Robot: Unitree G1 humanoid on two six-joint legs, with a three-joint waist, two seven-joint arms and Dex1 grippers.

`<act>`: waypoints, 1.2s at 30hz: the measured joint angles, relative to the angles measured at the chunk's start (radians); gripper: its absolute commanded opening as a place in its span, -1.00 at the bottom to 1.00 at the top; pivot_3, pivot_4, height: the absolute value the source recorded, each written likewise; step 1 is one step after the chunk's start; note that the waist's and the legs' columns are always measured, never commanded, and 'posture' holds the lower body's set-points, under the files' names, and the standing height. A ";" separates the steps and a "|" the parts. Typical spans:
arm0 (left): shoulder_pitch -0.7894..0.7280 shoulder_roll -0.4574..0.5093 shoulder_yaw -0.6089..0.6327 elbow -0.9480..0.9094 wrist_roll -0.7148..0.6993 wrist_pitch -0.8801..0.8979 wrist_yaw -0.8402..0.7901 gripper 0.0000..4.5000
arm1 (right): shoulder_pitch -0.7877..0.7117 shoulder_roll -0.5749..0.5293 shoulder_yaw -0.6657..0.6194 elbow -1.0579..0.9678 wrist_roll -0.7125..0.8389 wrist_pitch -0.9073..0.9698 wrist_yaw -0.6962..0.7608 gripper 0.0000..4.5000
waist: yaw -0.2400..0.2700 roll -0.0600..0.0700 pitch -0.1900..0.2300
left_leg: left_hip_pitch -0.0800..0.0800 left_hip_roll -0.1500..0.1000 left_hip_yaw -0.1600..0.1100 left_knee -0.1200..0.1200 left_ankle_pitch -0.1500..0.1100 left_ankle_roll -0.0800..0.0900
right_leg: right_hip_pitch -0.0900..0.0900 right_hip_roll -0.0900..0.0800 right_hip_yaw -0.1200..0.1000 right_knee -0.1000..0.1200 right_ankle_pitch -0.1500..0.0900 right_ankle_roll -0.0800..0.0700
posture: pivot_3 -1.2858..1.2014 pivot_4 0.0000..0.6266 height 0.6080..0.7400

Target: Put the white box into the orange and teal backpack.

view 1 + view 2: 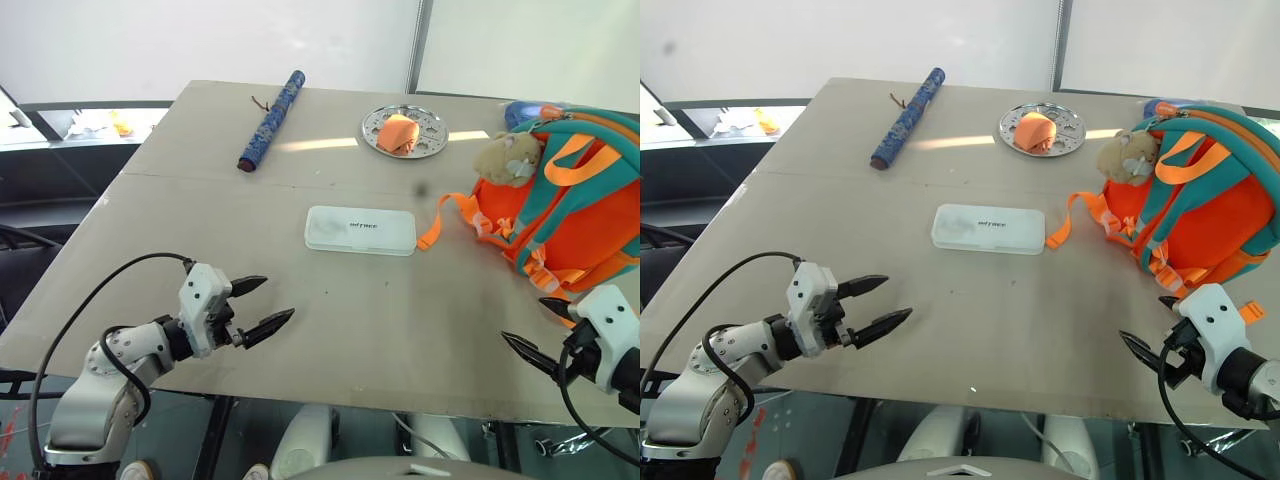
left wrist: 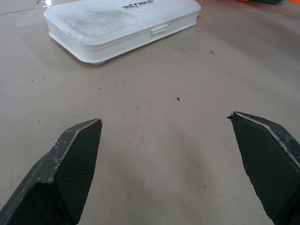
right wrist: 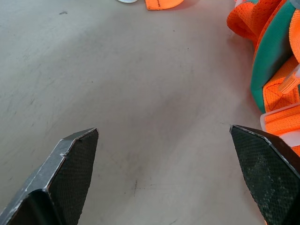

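Note:
The white box (image 1: 360, 230) lies flat in the middle of the table, lid up, with small dark lettering on it; it also fills the far part of the left wrist view (image 2: 119, 26). The orange and teal backpack (image 1: 575, 205) lies at the table's right side, a tan plush toy (image 1: 507, 158) on its far-left corner and an orange strap trailing toward the box. My left gripper (image 1: 265, 305) is open and empty near the front left edge, well short of the box. My right gripper (image 1: 545, 335) is open and empty at the front right, just below the backpack.
A rolled blue patterned pouch (image 1: 272, 120) lies at the back left of the table. A round metal plate (image 1: 405, 132) holding an orange object sits at the back centre. The table's front edge (image 1: 330, 385) runs right behind both grippers.

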 measured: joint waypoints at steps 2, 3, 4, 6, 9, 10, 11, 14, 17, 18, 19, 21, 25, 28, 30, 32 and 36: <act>-0.004 0.000 -0.002 0.001 0.003 -0.001 0.000 1.00 | 0.002 0.003 0.000 -0.002 -0.001 0.000 -0.007 0.97 | 0.000 0.000 0.000 | 0.000 0.000 0.000 0.000 0.000 0.000 | 0.000 0.000 0.000 0.000 0.000 0.000 | 0.03 -0.52 0.89; -0.021 -0.002 -0.007 0.007 0.004 -0.001 0.002 1.00 | -0.001 0.023 0.008 -0.012 -0.017 0.000 -0.035 0.97 | 0.002 0.000 0.000 | 0.000 0.000 0.000 0.000 0.000 0.000 | 0.000 0.000 -0.001 0.000 0.000 0.000 | 0.03 -0.52 0.89; -0.048 -0.005 -0.014 0.016 0.006 -0.001 0.006 1.00 | -0.011 0.041 0.031 -0.026 -0.038 0.000 -0.070 0.97 | 0.003 -0.001 0.000 | 0.000 0.000 -0.001 0.000 0.000 0.000 | 0.000 0.000 -0.001 0.000 0.000 0.000 | 0.03 -0.52 0.89; -0.110 -0.018 -0.028 0.022 0.007 0.003 0.034 1.00 | -0.044 0.065 0.094 -0.064 -0.041 0.021 -0.117 0.87 | 0.001 0.000 0.000 | 0.000 0.000 0.000 0.000 0.000 0.000 | 0.000 0.000 0.000 0.000 0.000 0.000 | 0.03 -0.52 0.89; -0.147 -0.037 -0.030 0.029 0.003 0.013 0.067 0.76 | -0.101 0.101 0.134 -0.079 -0.019 0.058 -0.157 0.42 | -0.006 -0.001 0.000 | 0.001 -0.001 0.000 0.000 0.000 0.000 | 0.000 0.000 0.001 0.000 0.001 0.002 | 0.03 -0.52 0.89; -0.157 -0.047 -0.028 0.034 -0.013 0.024 0.074 0.62 | -0.124 0.107 0.154 -0.079 -0.021 0.067 -0.174 0.23 | -0.007 -0.001 0.000 | 0.001 -0.001 0.000 0.000 0.000 0.000 | 0.000 0.000 0.002 0.000 0.001 0.002 | 0.03 -0.52 0.89; -0.164 -0.058 -0.025 0.038 -0.033 0.042 0.085 0.43 | -0.149 0.116 0.179 -0.079 -0.023 0.072 -0.195 0.02 | -0.007 -0.001 0.000 | 0.001 -0.001 0.000 0.000 0.000 0.000 | -0.001 0.001 0.002 0.000 0.002 0.003 | 0.03 -0.52 0.89; -0.168 -0.072 -0.015 0.039 -0.056 0.075 0.116 -0.12 | -0.200 0.155 0.213 -0.073 -0.024 0.093 -0.241 -0.52 | -0.005 -0.001 0.000 | 0.000 -0.001 -0.001 -0.001 0.000 0.000 | -0.001 0.001 0.001 0.000 0.002 0.003 | 0.03 -0.52 0.89; -0.214 -0.103 0.006 0.039 -0.082 0.127 0.192 -0.80 | -0.309 0.217 0.278 -0.050 -0.024 0.138 -0.315 -1.00 | -0.005 -0.001 0.000 | 0.001 -0.001 -0.001 -0.001 0.000 -0.001 | -0.001 0.001 0.001 0.000 0.002 0.003 | 0.03 -0.52 0.89; -0.228 -0.111 0.012 0.039 -0.090 0.146 0.219 -0.98 | -0.338 0.229 0.302 -0.045 -0.026 0.153 -0.334 -1.00 | -0.003 -0.001 0.000 | 0.001 -0.001 -0.001 -0.001 0.000 -0.001 | -0.001 0.001 0.001 0.000 0.002 0.003 | 0.03 -0.52 0.89; -0.241 -0.119 0.016 0.039 -0.094 0.169 0.247 -0.98 | -0.369 0.246 0.327 -0.037 -0.031 0.163 -0.355 -1.00 | -0.003 -0.001 0.000 | 0.001 -0.001 -0.001 -0.001 0.000 -0.001 | -0.001 0.001 0.001 0.001 0.002 0.003 | 0.03 -0.52 0.89; -0.268 -0.135 0.021 0.041 -0.096 0.213 0.308 -0.98 | -0.430 0.272 0.379 -0.016 -0.043 0.182 -0.389 -1.00 | -0.003 -0.001 0.000 | 0.001 -0.002 -0.001 -0.001 0.000 -0.001 | -0.001 0.001 0.001 0.001 0.002 0.003 | 0.03 -0.52 0.89; -0.365 -0.174 0.033 0.076 -0.090 0.331 0.472 -0.98 | -0.568 0.322 0.472 0.066 -0.101 0.213 -0.467 -1.00 | -0.003 -0.001 0.000 | 0.000 -0.003 -0.002 -0.001 0.003 -0.005 | -0.001 0.001 0.002 0.001 0.002 0.003 | 0.03 -0.52 0.89; -0.471 -0.207 0.007 0.145 -0.044 0.413 0.587 -0.98 | -0.718 0.355 0.542 0.233 -0.189 0.221 -0.535 -1.00 | -0.004 -0.001 0.000 | 0.001 -0.004 -0.001 0.000 0.003 -0.005 | -0.001 0.001 0.002 0.001 0.002 0.003 | 0.03 -0.52 0.89; -0.544 -0.216 -0.033 0.185 -0.011 0.463 0.637 -0.98 | -0.796 0.377 0.572 0.320 -0.224 0.217 -0.552 -1.00 | -0.003 -0.001 0.000 | 0.000 -0.004 -0.001 -0.001 0.003 -0.006 | -0.001 0.001 0.002 0.002 0.002 0.003 | 0.03 -0.52 0.89; -0.595 -0.222 -0.054 0.230 0.006 0.498 0.656 -0.98 | -0.850 0.388 0.598 0.400 -0.248 0.203 -0.553 -1.00 | -0.007 -0.001 0.000 | 0.000 -0.004 -0.001 -0.002 0.003 -0.006 | -0.003 0.001 0.002 0.001 0.002 0.003 | 0.03 -0.52 0.89; -0.656 -0.230 -0.094 0.303 0.030 0.520 0.654 -0.98 | -0.929 0.399 0.621 0.524 -0.287 0.164 -0.546 -1.00 | -0.018 -0.001 0.000 | -0.004 -0.004 0.000 -0.003 0.003 -0.006 | -0.007 0.001 0.003 0.001 0.002 0.003 | 0.03 -0.52 0.89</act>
